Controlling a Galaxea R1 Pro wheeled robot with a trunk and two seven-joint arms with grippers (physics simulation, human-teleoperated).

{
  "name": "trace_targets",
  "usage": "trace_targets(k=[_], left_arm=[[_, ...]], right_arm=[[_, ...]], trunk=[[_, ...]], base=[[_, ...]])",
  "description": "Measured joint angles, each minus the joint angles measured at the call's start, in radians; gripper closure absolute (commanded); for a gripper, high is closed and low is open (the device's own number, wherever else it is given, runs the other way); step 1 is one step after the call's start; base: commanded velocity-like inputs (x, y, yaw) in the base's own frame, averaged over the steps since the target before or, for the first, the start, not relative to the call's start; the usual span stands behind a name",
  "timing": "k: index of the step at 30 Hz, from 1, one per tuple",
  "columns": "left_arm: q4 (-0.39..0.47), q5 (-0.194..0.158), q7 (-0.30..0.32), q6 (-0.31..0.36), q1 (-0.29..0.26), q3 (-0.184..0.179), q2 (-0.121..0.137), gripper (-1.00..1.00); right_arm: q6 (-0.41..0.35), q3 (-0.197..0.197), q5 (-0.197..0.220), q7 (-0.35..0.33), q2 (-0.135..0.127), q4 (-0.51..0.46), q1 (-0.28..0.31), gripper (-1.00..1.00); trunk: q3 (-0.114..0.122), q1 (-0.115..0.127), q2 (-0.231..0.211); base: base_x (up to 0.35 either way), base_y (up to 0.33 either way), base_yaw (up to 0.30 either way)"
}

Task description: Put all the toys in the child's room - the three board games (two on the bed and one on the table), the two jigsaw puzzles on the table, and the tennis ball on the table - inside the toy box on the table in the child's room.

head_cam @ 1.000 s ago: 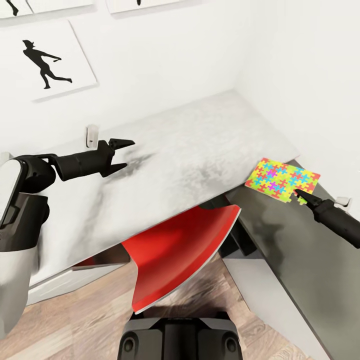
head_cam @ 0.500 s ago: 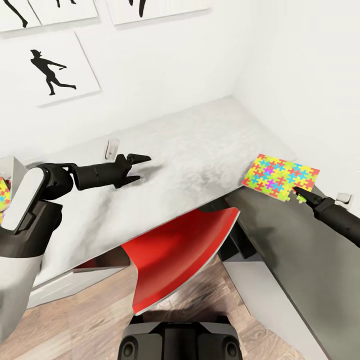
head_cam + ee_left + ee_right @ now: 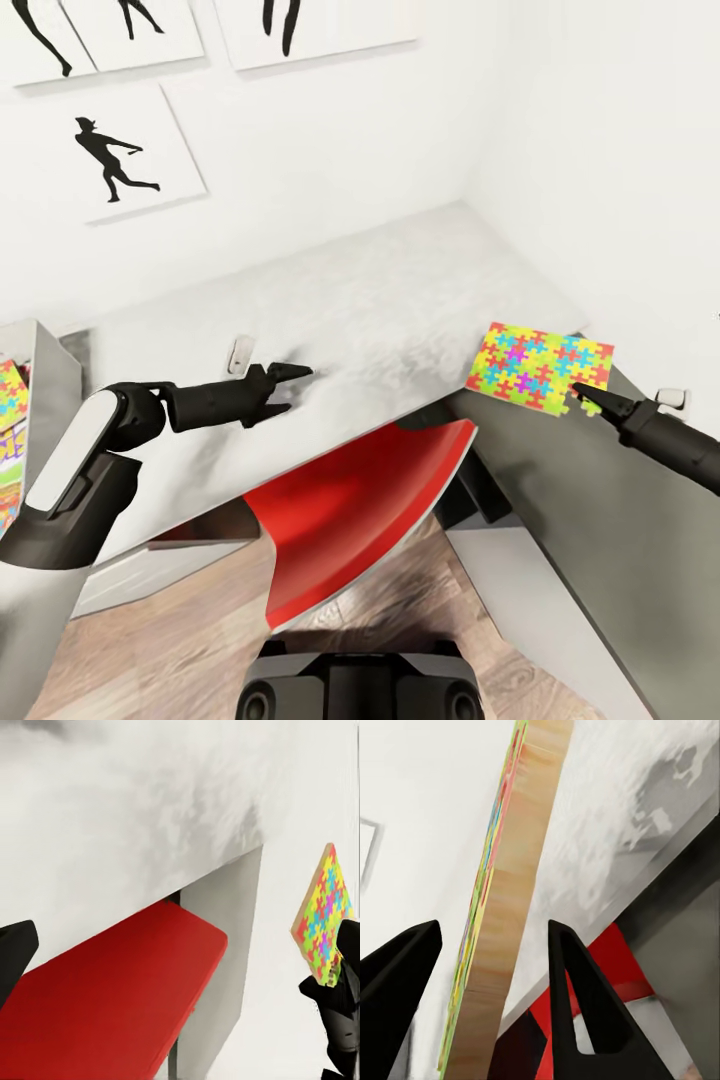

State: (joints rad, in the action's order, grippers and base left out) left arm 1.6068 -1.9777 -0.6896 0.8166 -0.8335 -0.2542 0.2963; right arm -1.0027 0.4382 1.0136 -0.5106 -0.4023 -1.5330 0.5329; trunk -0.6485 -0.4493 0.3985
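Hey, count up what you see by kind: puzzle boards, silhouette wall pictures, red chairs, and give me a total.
Jigsaw puzzle boards: 2, one at the right gripper, one at the far left edge
Silhouette wall pictures: 4
Red chair: 1
Total: 7

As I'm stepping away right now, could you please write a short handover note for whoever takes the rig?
Left gripper: jaws open, empty, over the pale grey table top.
Right gripper: jaws shut on an edge of the thin multicoloured jigsaw puzzle board, held tilted at the table's end.
Light grey toy box: far left; another puzzle-patterned board seems already inside.
Left to do: carry the held board to the box and release it; other toys unconfirmed.
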Motion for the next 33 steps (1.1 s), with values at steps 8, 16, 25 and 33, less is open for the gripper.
trace_targets(k=[8, 16, 25, 33], left_arm=[[0.000, 0.000, 0.116, 0.007, 0.096, 0.082, 0.000, -1.00], [0.000, 0.000, 0.207, 0.010, 0.150, 0.136, 0.012, -1.00], [0.000, -0.001, 0.283, 0.023, 0.179, 0.164, 0.016, -1.00], [-0.001, 0.000, 0.311, 0.026, 0.186, 0.163, 0.011, -1.00]], right_arm=[[-0.018, -0.010, 0.001, -0.001, 0.000, -0.010, 0.000, 1.00], [-0.040, -0.020, 0.003, -0.001, 0.001, -0.014, 0.000, 1.00], [-0.040, -0.023, 0.002, -0.002, 0.002, -0.016, 0.001, 1.00], [-0.040, -0.022, 0.001, -0.001, 0.000, -0.009, 0.006, 1.00]], trunk=[[0.013, 0.000, 0.000], [0.026, 0.000, 0.000], [0.041, 0.000, 0.000], [0.054, 0.000, 0.000]], base=[[0.000, 0.000, 0.000], [0.000, 0.000, 0.000], [0.000, 0.000, 0.000], [0.000, 0.000, 0.000]])
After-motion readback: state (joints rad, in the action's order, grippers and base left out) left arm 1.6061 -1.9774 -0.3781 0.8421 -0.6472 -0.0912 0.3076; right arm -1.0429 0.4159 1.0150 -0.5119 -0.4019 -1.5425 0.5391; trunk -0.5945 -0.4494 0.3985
